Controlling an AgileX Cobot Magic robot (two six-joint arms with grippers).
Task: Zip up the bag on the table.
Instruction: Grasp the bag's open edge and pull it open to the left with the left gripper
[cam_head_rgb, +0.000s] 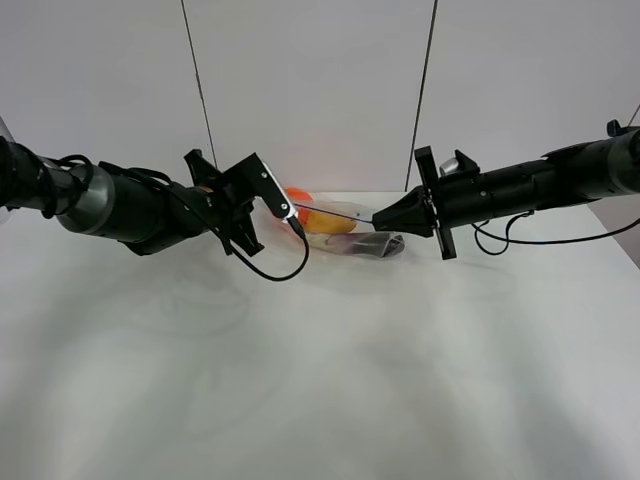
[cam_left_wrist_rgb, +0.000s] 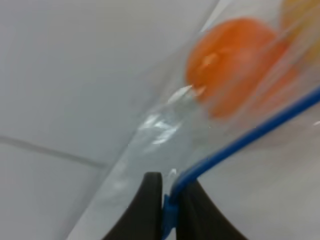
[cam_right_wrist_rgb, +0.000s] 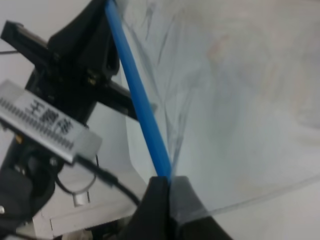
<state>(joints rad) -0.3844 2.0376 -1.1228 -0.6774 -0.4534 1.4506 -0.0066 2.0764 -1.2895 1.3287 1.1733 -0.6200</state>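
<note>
Looks to be in the closing step itself: holds the bag (cam_head_rgb: 345, 238) by its blue strip (cam_right_wrist_rgb: 142, 107), stretched as a straight line between the two arms. Grips one end of the strip with the left tool (cam_left_wrist_rgb: 169, 202), pressed together on it, and the other end with the right tool (cam_right_wrist_rgb: 169, 186), also pinched tight on the strip. Hangs from the strip near the far edge of the surface (cam_head_rgb: 320, 380), between both tools, with the lower part sagging down; cannot tell about contact of the bottom with the surface. Cannot tell either the sealed part of the strip from the open part in these views. Calls next, most probably, for sliding one pinched tool along the strip away from the other, holding the opposite end firm and the line tight, to press both lips into each other. Needs care not to pull too hard, for risk of slipping or tearing of the thin plastic. Shows as clear, soft, wrinkled plastic with shiny reflections; carries inside an orange (cam_left_wrist_rgb: 230, 65), something yellow like a pear (cam_head_rgb: 330, 222) and a dark piece, maybe an eggplant (cam_head_rgb: 378, 246).
</note>
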